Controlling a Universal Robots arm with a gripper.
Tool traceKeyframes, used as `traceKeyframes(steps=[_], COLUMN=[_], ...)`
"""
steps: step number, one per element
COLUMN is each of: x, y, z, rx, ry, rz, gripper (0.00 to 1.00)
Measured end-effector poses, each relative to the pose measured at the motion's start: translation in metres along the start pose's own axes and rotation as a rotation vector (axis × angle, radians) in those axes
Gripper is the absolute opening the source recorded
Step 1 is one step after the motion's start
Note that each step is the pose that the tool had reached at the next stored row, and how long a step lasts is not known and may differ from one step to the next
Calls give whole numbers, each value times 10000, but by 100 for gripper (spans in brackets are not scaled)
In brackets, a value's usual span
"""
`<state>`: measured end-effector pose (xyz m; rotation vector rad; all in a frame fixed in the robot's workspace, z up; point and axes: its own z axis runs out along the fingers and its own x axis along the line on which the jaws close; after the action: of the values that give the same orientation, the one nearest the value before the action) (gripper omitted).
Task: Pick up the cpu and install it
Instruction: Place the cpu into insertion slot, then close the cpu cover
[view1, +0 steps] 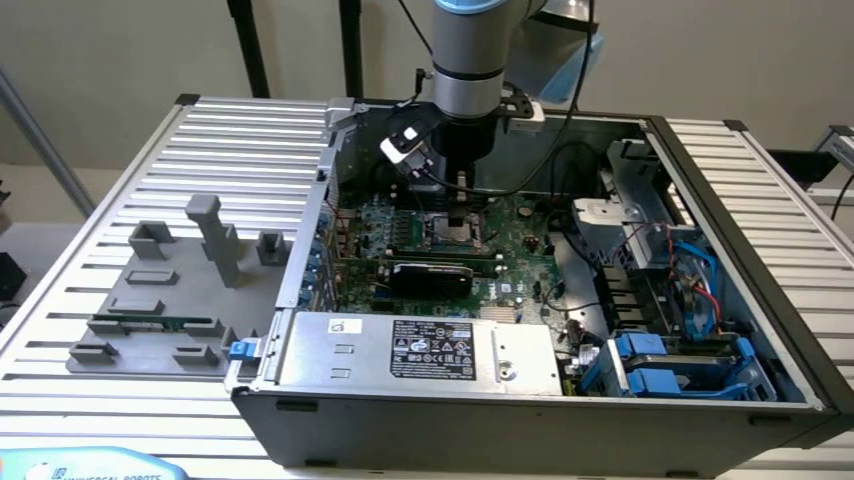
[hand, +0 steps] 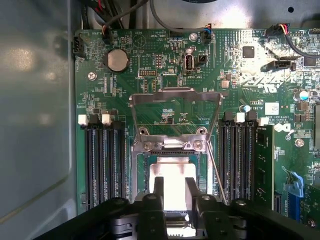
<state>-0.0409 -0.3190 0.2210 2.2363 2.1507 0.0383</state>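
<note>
**Gripper low over the socket, cpu lying in it**

The gripper (hand: 175, 182) is down inside the open computer case (view1: 534, 410), directly over the processor socket (hand: 146, 172) in the middle of the green motherboard (hand: 125, 80). In the wrist view its two dark fingers (hand: 158, 187) stand partly apart. The gap between them is narrow, narrower than the chip behind them. The bright metal top of the cpu (hand: 175, 167) shows through that gap and past both outer sides of the fingers. The fingers are therefore not closed on the chip's edges. Whether their tips touch its top cannot be told.

The cpu lies flat and square within the socket frame. The socket's metal load plate (hand: 175, 92) is swung up and open just beyond it. Black memory slots (hand: 102, 160) run along both sides of the socket, and a round coin cell (hand: 116, 60) sits farther up the board.

In the exterior view the arm (view1: 467, 50) comes straight down into the case, with the gripper (view1: 461, 215) low over the board. Well apart, on the slatted table (view1: 254, 130) toward the exterior view's left, stand the grey fixture blocks (view1: 174, 290). A green memory stick (view1: 150, 323) lies among them.
</note>
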Motion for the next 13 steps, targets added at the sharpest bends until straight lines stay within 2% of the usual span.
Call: traceKeyframes(steps=[2,3,5,13], x=[0,0,0,0], y=[-1,-1,-1,-1], z=[-1,-1,-1,-1], rx=[2,2,2,2], ry=[0,0,0,0], rz=[0,0,-1,-1], gripper=[18,18,11,11])
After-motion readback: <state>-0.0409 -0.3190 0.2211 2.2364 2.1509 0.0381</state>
